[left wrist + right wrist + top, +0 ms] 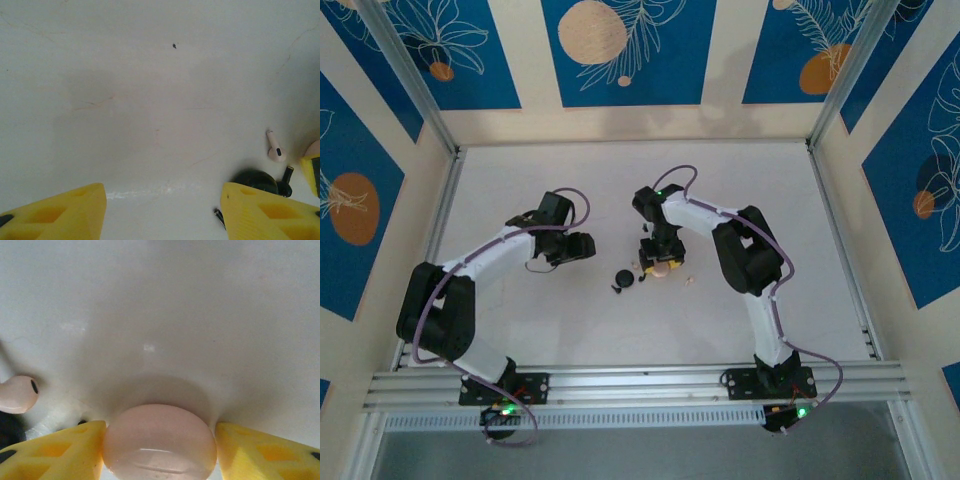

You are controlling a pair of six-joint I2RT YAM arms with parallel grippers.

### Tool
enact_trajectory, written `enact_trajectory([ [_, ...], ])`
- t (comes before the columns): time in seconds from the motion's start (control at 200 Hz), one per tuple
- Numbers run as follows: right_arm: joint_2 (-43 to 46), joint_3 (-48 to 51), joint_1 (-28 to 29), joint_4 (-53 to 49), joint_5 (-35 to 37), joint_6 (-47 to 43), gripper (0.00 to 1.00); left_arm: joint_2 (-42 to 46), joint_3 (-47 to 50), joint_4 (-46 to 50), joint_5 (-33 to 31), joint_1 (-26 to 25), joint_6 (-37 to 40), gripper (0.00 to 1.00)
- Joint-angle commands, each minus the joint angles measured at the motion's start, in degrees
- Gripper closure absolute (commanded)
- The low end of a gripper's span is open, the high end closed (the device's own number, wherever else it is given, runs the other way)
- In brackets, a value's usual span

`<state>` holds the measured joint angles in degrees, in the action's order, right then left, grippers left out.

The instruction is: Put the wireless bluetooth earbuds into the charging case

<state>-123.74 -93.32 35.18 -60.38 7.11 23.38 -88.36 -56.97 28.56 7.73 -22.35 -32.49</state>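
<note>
I am holding the left gripper (162, 200) spread wide and empty over bare table (150, 90), so it is free for a pickup. Just right of it, a black case (254, 180), a black bud (287, 174) and a pink bud (274, 149) are lying loose, uninserted. The right gripper (160, 427) is clamping the pink case (160, 445) — steadying it, I judge, for insertion.

The top camera looks down from above and behind the arms (470, 272) on the whole table (570, 175). Each wrist camera hangs close over the tabletop, looking out between its yellow fingers (60, 215). The left shares the black case (254, 180) with the top view, the right the pink case (160, 440).
</note>
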Motion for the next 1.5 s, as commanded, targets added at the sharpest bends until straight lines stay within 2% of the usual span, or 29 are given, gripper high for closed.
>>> enact_trajectory([
  [0.0, -0.3, 2.6, -0.4, 0.8, -1.6, 1.1, 0.46, 0.2, -0.9, 0.6, 1.6, 0.6, 0.3, 0.4],
  [0.245, 8.9, 8.5, -1.8, 7.3, -2.0, 4.3, 0.5, 2.6, -0.9, -0.8, 1.2, 0.3, 3.9, 0.45],
  [0.415, 19.8, 16.9, -6.5, 18.1, -10.0, 9.0, 0.52, 6.8, 0.2, -6.0, -0.4, -3.4, 11.0, 0.48],
  [0.5, 25.4, 21.5, -9.3, 24.7, -15.4, 12.1, 0.53, 9.8, 2.3, -11.4, -0.4, -5.3, 12.9, 0.48],
  [0.635, 32.4, 26.6, -12.7, 32.6, -20.8, 15.8, 0.53, 14.6, 8.3, -25.1, 2.4, -7.8, 15.4, 0.53],
  [0.875, 42.0, 31.8, -14.3, 41.8, -25.0, 18.8, 0.53, 18.0, 15.5, -43.4, 5.9, -13.3, 25.1, 0.57],
  [1.085, 47.0, 35.8, -14.5, 50.6, -26.5, 22.6, 0.53, 17.7, 17.4, -51.5, 7.7, -16.2, 29.5, 0.58],
  [1.495, 53.6, 41.7, -14.2, 63.2, -27.5, 28.7, 0.53, 17.3, 18.6, -59.6, 9.8, -18.0, 31.5, 0.57],
])
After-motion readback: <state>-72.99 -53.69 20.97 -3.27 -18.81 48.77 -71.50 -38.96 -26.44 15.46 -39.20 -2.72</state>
